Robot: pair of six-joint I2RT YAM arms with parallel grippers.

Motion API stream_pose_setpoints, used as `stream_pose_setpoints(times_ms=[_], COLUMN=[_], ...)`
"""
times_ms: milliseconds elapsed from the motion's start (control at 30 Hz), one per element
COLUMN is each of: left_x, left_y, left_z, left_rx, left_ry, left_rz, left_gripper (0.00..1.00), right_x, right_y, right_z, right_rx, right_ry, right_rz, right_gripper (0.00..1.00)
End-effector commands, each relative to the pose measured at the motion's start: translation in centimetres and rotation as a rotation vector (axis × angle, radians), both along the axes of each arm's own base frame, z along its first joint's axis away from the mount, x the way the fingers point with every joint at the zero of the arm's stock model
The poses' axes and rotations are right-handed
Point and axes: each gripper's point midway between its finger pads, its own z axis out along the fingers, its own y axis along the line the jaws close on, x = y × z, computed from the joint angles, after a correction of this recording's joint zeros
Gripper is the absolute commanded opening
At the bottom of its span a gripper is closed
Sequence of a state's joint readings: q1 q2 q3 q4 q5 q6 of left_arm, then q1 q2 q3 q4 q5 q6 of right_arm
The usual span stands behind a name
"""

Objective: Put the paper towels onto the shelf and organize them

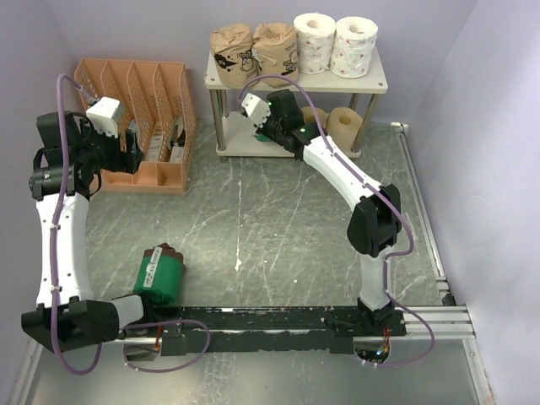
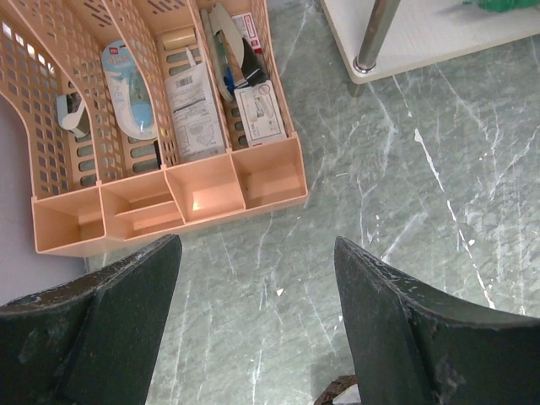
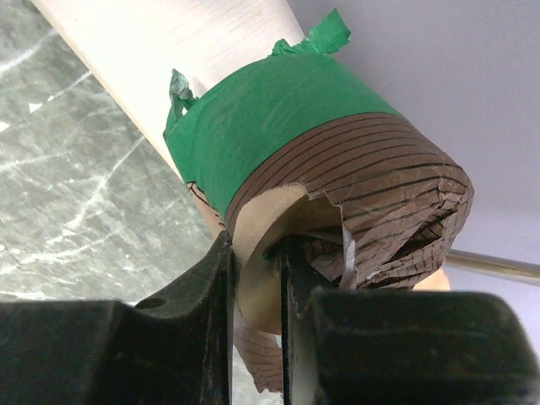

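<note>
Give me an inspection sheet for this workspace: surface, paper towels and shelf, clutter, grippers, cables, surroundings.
Surface: green marbled table, white scuffs.
Job's things: shelf top holds two brown-wrapped rolls, two white rolls; tan rolls on lower tier; green roll lying on table.
Clutter: orange organizer with stationery.
Grippers: left gripper jaws open, empty; right gripper jaws shut on green-wrapped roll by lower tier.
Cables: purple cables along both arms.
Surroundings: plain walls.
</note>
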State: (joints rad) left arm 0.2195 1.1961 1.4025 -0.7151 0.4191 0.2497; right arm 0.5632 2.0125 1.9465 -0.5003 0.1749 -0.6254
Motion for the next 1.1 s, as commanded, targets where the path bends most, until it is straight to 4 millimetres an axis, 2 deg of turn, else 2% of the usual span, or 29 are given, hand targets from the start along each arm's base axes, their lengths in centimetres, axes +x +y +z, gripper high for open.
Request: stream_pose_setpoints(times_ms=[0,100,200,233,333,667,800,967,1067], left_x=[0.1,0.1,0.1,0.1,0.1,0.3,0.2,0.3,0.3], left_y=[-0.4,-0.4,-0.4,-0.4,-0.4,-0.3,-0.2,-0.1,0.0], left_z=[2.3,2.4,2.4,2.4,2.4,2.2,2.1,1.9,1.9], left_rx=[-0.023,-0.027,-0.028,-0.028,-0.031,-0.041,-0.037,-0.034,-0.035], left_ry=[-0.058,-0.058,-0.058,-0.058,-0.059,-0.052,-0.051,-0.046,-0.046], left_rz=[-0.022,-0.024,-0.023,-0.024,-0.025,-0.025,-0.022,-0.014,-0.012], left_gripper=[0.84,0.84,0.84,0.84,0.84,0.84,0.84,0.83,0.83], right_x=[0.4,0.6,0.8,1.1,1.4,2.3,2.9,3.2,3.2], right_y=[-0.9,-0.8,-1.0,-1.0,-1.2,-1.0,-0.8,-0.9,-0.9], right_z=[2.7,1.8,1.5,0.3,-0.9,-2.6,-2.4,-1.4,-0.6], right_rx=[-0.073,-0.103,-0.12,-0.135,-0.159,-0.199,-0.199,-0.207,-0.196], right_ry=[-0.074,-0.062,-0.066,-0.052,-0.044,-0.075,-0.106,-0.168,-0.2], right_rz=[0.028,0.044,0.038,0.031,0.021,0.032,0.018,-0.004,-0.014], right_gripper=[0.0,0.0,0.06,0.08,0.14,0.31,0.46,0.71,0.79])
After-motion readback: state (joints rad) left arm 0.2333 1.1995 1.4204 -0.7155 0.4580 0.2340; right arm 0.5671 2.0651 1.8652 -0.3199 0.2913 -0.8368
